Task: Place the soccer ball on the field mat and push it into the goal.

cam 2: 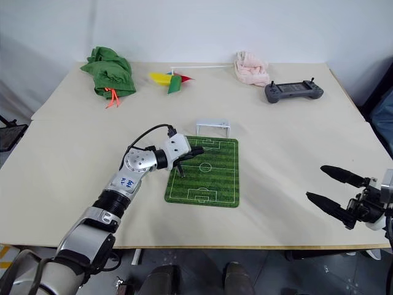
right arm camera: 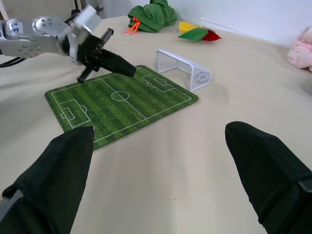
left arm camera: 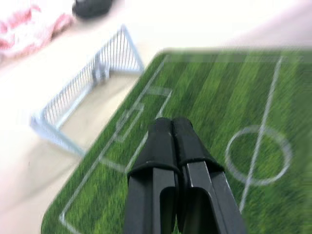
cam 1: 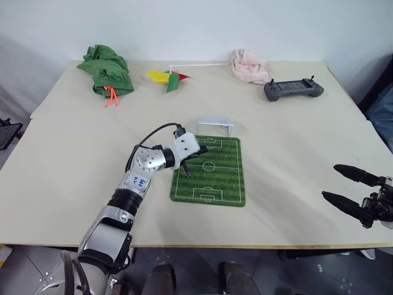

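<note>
Goal (netted, ball inside) by field mat

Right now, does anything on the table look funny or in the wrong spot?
No: the soccer ball is in the goal. The left gripper hovers shut over the field mat, with nothing between its fingers. The goal stands upright at the mat's far end.

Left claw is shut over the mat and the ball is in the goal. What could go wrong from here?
1. The soccer ball is in the goal, not on the field mat; sweeping the shut left claw may push nothing.
2. The claw hangs low over the mat and might drag it.
3. The goal stands loose beside the mat's far edge; a firm push could knock it away.
</note>
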You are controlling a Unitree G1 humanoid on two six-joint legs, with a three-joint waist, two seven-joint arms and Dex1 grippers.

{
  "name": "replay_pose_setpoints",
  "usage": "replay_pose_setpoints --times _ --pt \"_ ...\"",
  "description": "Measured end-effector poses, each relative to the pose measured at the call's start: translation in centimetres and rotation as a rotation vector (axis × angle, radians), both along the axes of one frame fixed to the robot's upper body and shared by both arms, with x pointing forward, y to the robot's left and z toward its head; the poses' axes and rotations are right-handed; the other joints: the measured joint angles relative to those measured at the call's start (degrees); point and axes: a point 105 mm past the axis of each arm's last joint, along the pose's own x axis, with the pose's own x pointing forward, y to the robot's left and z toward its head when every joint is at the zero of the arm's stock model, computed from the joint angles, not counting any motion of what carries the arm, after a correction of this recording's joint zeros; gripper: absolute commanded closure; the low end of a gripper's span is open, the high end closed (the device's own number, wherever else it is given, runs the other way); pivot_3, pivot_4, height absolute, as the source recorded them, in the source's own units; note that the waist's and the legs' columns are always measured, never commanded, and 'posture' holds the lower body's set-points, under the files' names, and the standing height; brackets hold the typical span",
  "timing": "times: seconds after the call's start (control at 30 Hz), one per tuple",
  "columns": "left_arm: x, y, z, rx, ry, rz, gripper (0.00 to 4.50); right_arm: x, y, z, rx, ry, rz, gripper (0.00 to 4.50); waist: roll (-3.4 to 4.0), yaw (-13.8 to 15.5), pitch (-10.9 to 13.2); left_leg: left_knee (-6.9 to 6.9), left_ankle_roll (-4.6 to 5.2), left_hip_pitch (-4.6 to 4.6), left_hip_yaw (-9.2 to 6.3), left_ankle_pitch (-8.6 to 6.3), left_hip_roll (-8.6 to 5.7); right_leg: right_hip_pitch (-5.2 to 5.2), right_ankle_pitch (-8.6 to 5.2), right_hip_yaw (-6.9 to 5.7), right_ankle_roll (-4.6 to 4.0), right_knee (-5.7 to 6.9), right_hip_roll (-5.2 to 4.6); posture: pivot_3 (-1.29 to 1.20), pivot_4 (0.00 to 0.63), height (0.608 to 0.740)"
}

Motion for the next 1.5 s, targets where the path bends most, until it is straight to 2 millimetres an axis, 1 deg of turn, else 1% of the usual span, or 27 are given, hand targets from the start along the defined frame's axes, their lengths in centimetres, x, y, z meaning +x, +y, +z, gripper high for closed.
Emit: replay_pose_setpoints --times 0.07,0.13,0.3,0.33,0.37,0.4,0.47,0.53,0.57,0.67,0.73,0.8,0.83,0.87,1.0,1.07,1.17,1.37,1.5 --pt "-0.5 0.3 0.4 -0.034 0.026 -0.031 4.46 0.0 0.0 0.0 -0.002 -0.002 0.003 0.00 0.01 0.0 0.0 -0.01 0.00 0.01 0.00 0.00 0.00 0.01 0.00 0.00 0.01 0.01 0.00 0.00 0.150 0.740" --pt "-1.5 1.0 0.2 -0.065 0.091 -0.070 4.46 0.0 0.0 0.0 -0.002 -0.002 0.010 0.00 0.02 -0.3 0.0 -0.04 0.00 0.04 0.01 0.00 0.01 0.00 0.01 0.02 0.01 0.03 0.01 0.00 0.150 0.740" --pt "-4.0 4.3 -0.6 -0.113 0.292 -0.119 4.46 0.0 -0.3 0.0 -0.002 -0.004 0.017 0.00 0.03 -0.3 0.0 0.03 0.01 0.06 0.03 -0.01 0.03 0.00 0.00 0.04 0.02 0.14 0.01 0.00 0.150 0.740" --pt "-4.4 5.1 -0.5 -0.116 0.323 -0.122 4.29 0.0 -0.3 0.1 -0.007 -0.005 0.020 0.00 0.03 -0.3 0.0 0.05 0.03 0.07 0.03 -0.02 0.02 0.01 0.00 0.05 0.01 0.14 0.01 0.00 0.150 0.740" --pt "-4.8 5.9 -0.4 -0.115 0.347 -0.121 4.07 0.1 -0.3 0.2 -0.011 -0.006 0.025 0.00 0.03 -0.3 0.0 0.07 0.03 0.07 0.04 -0.02 0.02 0.02 0.00 0.05 0.01 0.13 0.01 0.00 0.150 0.740" --pt "-5.2 7.3 -0.5 -0.090 0.387 -0.110 3.87 0.3 -0.2 0.5 -0.014 -0.017 0.031 0.00 0.03 -0.5 0.0 0.08 0.04 0.08 0.04 -0.03 0.03 0.02 0.00 0.07 0.01 0.14 0.01 0.00 0.150 0.740" --pt "-5.6 9.9 -0.7 -0.065 0.455 -0.062 3.29 0.3 -0.5 0.5 -0.015 -0.014 0.027 0.00 0.03 -0.5 0.0 0.06 0.04 0.11 0.05 -0.03 0.03 0.02 -0.01 0.07 -0.01 0.15 0.01 0.00 0.150 0.740" --pt "-6.0 11.7 -0.4 -0.067 0.465 -0.035 2.69 0.5 -0.7 0.3 -0.010 -0.006 0.021 0.00 0.03 -0.4 0.0 0.06 0.05 0.10 0.06 -0.03 0.03 0.02 -0.03 0.08 -0.04 0.14 0.01 0.00 0.150 0.740" --pt "-6.2 12.4 0.1 -0.094 0.449 -0.035 2.39 0.6 -0.5 0.4 -0.012 -0.008 0.030 0.00 0.03 -0.3 0.0 0.08 0.06 0.09 0.06 -0.04 0.03 0.02 -0.03 0.08 -0.04 0.14 0.00 0.00 0.150 0.740" --pt "-6.7 13.6 1.5 -0.162 0.402 -0.047 1.48 0.9 -0.2 0.7 -0.014 -0.020 0.051 0.00 0.02 -0.1 0.0 0.09 0.07 0.08 0.06 -0.04 0.03 0.02 -0.03 0.08 -0.04 0.13 0.00 0.00 0.150 0.740" --pt "-6.7 14.2 2.5 -0.196 0.368 -0.040 0.86 1.1 -0.1 0.5 -0.009 -0.010 0.063 0.00 0.02 -0.2 0.0 0.08 0.07 0.08 0.06 -0.04 0.04 0.02 -0.03 0.08 -0.04 0.14 0.00 0.00 0.150 0.740" --pt "-6.7 15.2 2.8 -0.215 0.354 -0.002 0.24 1.2 0.0 0.2 -0.004 0.001 0.078 0.00 0.03 -0.3 0.0 0.05 0.07 0.10 0.07 -0.05 0.04 0.02 -0.03 0.08 -0.04 0.15 0.00 0.00 0.150 0.740" --pt "-6.8 15.7 2.7 -0.222 0.355 0.020 0.02 1.3 0.0 0.3 -0.003 -0.001 0.081 0.00 0.03 -0.3 0.0 0.04 0.07 0.10 0.07 -0.05 0.04 0.01 -0.03 0.08 -0.04 0.16 0.00 0.00 0.150 0.740" --pt "-6.7 16.2 2.7 -0.233 0.353 0.045 0.02 1.3 0.0 0.4 -0.002 -0.003 0.085 0.00 0.02 -0.4 0.0 0.04 0.07 0.11 0.06 -0.05 0.05 0.01 -0.03 0.08 -0.04 0.16 0.01 0.00 0.150 0.740" --pt "-7.1 19.4 2.5 -0.251 0.314 0.192 0.02 1.7 -0.2 0.8 0.007 -0.017 0.098 0.00 0.02 -0.9 0.0 0.02 0.07 0.13 0.09 -0.05 0.08 0.00 -0.03 0.08 -0.04 0.17 0.01 0.00 0.150 0.740" --pt "-7.4 20.4 2.5 -0.246 0.277 0.229 0.02 1.8 -0.3 0.7 0.015 -0.014 0.102 0.00 0.02 -0.9 0.0 0.03 0.07 0.13 0.11 -0.05 0.08 0.00 -0.03 0.09 -0.04 0.16 0.00 0.00 0.150 0.740" --pt "-8.1 21.3 2.1 -0.242 0.265 0.253 0.02 1.9 -0.2 0.4 0.020 0.000 0.111 0.00 0.02 -0.9 0.0 0.03 0.08 0.13 0.13 -0.05 0.08 0.00 -0.04 0.10 -0.06 0.16 0.00 0.00 0.150 0.740" --pt "-10.2 23.2 0.1 -0.211 0.307 0.295 0.02 2.0 -0.4 -0.2 0.013 0.017 0.099 0.00 0.02 -1.1 0.0 -0.01 0.07 0.17 0.20 -0.09 0.12 -0.03 -0.08 0.14 -0.15 0.16 -0.01 0.00 0.150 0.740" --pt "-10.4 23.7 -0.1 -0.210 0.294 0.327 0.02 2.1 -0.3 -0.5 0.004 0.033 0.098 0.00 0.02 -1.0 0.0 0.02 0.09 0.17 0.22 -0.10 0.13 -0.02 -0.09 0.17 -0.16 0.17 -0.02 0.00 0.150 0.740"
